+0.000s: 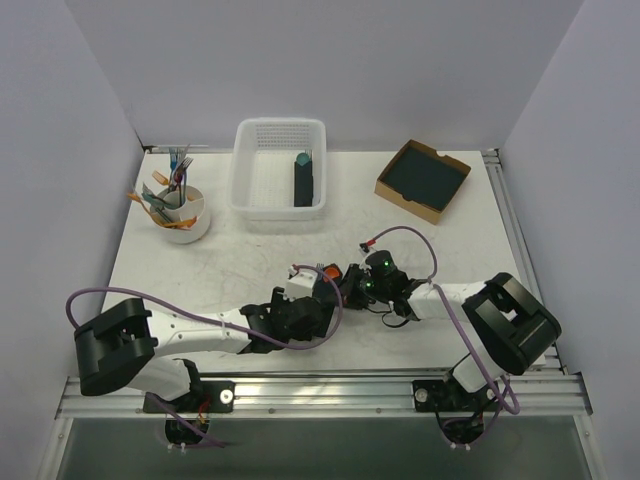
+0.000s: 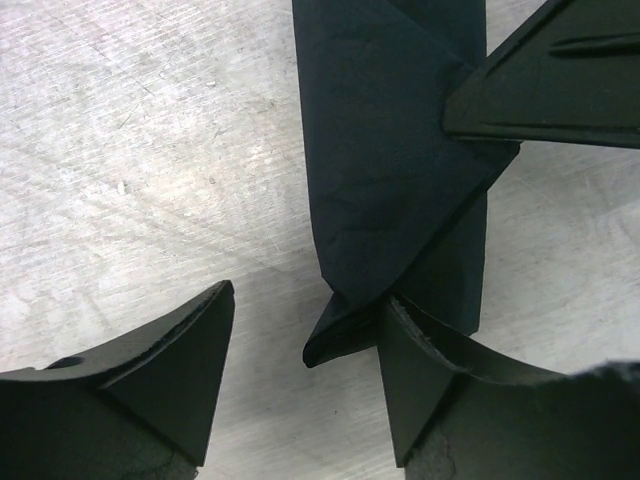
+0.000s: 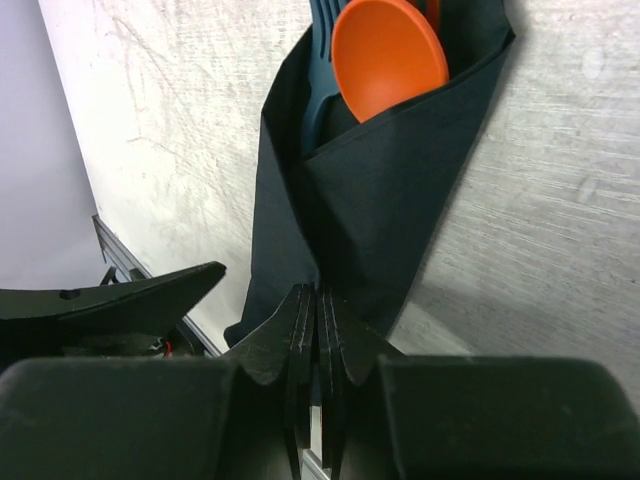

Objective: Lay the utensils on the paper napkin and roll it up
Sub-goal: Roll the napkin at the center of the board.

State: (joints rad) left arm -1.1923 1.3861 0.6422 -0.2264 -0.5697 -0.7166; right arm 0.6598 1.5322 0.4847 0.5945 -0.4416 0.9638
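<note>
The dark paper napkin (image 3: 370,200), folded into a narrow bundle, lies on the table in front of the white basket (image 1: 280,212), on the arms' side of it and slightly to its right.

An orange spoon (image 3: 390,55) pokes out of the bundle's open end, with teal fork tines (image 3: 318,40) tucked behind it. The right gripper (image 3: 320,300) has its fingers pressed flat together, tips down on the bundle's lower folds (whether any paper is pinched between them cannot be told). The left gripper (image 2: 307,300) stands with jaws apart at the bundle's other end: one finger (image 2: 430,390) touches a loose corner, the other is clear of it. Inside the basket rests another dark roll (image 1: 303,180). Left of the basket stands a white cup of cutlery (image 1: 183,215), and right of it a cardboard box of dark sheets (image 1: 422,180).
</note>
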